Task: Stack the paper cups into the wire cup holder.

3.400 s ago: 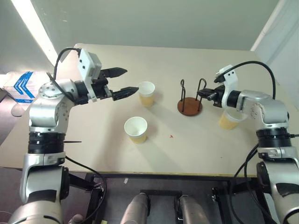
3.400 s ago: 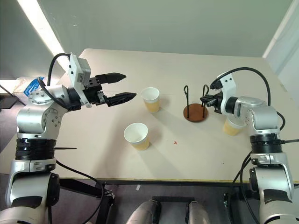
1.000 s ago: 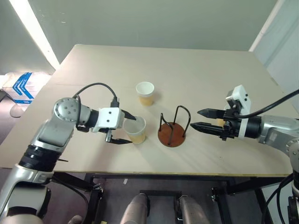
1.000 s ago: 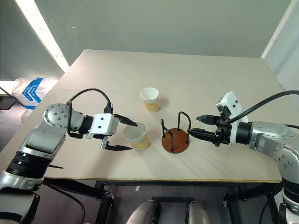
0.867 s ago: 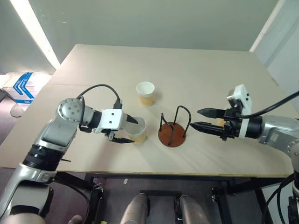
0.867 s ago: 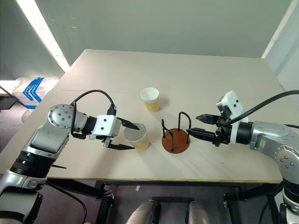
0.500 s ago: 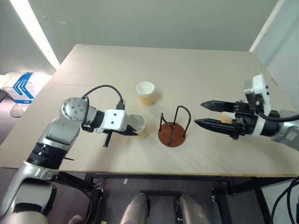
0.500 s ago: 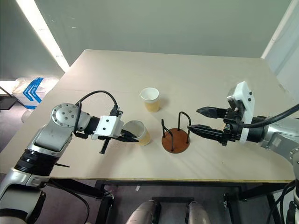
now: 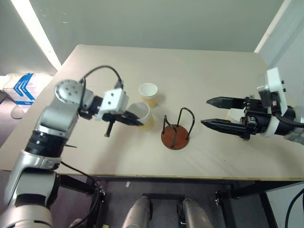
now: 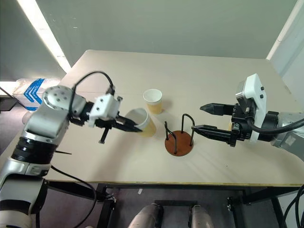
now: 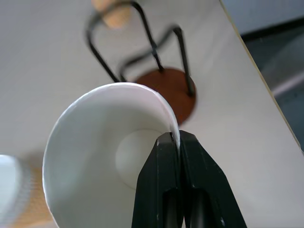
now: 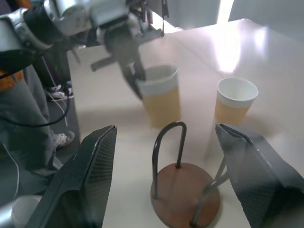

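Even, bright illumination. A long ceiling strip light [image 9: 35,35] glares upper left. Soft shadows lie on the pale beige table [image 9: 199,71]. Right wrist view shows motion blur and glare.

The third tapered paper cup [image 9: 231,117] sits mostly hidden behind the right pincer [image 9: 208,112]. A person's legs [image 12: 26,118] are cut off by the right wrist view's edge.

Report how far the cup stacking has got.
Done: nothing; the wire cup holder stands empty. In hand: the left tool is shut on the rim of one paper cup, lifted off the table. Left: that cup, the cup behind it, and one beyond the open right tool.
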Controlling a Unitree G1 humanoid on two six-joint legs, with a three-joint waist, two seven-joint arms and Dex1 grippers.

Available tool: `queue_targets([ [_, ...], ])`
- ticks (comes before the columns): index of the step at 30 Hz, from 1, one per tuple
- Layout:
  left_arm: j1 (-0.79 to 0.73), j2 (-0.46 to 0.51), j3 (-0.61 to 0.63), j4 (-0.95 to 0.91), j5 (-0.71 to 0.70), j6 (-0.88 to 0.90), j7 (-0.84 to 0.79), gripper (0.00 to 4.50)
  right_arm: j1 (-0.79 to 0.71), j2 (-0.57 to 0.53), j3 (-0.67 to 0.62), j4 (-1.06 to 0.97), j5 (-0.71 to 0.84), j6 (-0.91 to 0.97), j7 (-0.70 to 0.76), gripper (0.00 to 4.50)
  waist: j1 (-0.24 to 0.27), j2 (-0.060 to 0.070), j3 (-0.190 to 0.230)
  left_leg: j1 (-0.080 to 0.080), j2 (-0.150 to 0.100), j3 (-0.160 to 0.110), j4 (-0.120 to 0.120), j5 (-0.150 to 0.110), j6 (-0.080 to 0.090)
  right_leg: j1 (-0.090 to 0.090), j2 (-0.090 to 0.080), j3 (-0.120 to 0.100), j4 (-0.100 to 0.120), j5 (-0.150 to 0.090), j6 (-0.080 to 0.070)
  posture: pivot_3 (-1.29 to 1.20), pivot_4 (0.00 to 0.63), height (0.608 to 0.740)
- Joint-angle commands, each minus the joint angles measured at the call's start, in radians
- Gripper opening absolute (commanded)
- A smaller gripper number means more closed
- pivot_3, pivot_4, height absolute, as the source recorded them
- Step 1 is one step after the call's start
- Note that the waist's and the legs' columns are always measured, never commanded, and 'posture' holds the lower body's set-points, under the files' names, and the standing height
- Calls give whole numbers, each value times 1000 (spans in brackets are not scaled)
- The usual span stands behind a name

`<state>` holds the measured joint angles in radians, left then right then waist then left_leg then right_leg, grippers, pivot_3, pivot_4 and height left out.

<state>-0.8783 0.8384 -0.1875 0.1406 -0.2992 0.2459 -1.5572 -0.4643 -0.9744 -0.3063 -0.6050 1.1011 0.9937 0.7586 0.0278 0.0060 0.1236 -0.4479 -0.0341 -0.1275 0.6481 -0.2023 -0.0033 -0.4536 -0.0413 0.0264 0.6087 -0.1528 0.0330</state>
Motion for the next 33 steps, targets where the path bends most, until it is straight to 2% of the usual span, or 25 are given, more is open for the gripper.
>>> queue_targets([
  [1,-80,-3,50,9,-71,71,-44,33,0,-28,-44,-38,37,-27,21,3516,0,0,0,0,0,0,0,1,2,0,0,0,0,0,0,0,150,740],
  [9,-229,-31,-36,42,-206,95,-57,33,24,-56,-63,-60,98,-25,-6,3516,3,0,0,-4,0,0,4,0,5,0,0,0,-1,1,8,0,150,740],
  [16,-338,-70,-204,135,-272,-23,-57,33,61,-80,-107,-93,147,-23,-67,3516,6,0,0,-6,-1,0,12,-3,7,0,0,1,0,3,12,0,150,740],
  [21,-422,-143,-322,250,-289,-127,-57,33,97,-97,-160,-116,195,-25,-123,3516,13,0,0,-7,-2,0,17,-6,9,2,-1,1,-1,3,17,0,150,740],
  [33,-501,-190,-541,359,-321,-316,-57,33,188,-133,-243,-165,278,-48,-233,3516,16,1,0,-8,-4,3,18,-11,12,2,-3,3,-1,0,28,0,150,740],
])
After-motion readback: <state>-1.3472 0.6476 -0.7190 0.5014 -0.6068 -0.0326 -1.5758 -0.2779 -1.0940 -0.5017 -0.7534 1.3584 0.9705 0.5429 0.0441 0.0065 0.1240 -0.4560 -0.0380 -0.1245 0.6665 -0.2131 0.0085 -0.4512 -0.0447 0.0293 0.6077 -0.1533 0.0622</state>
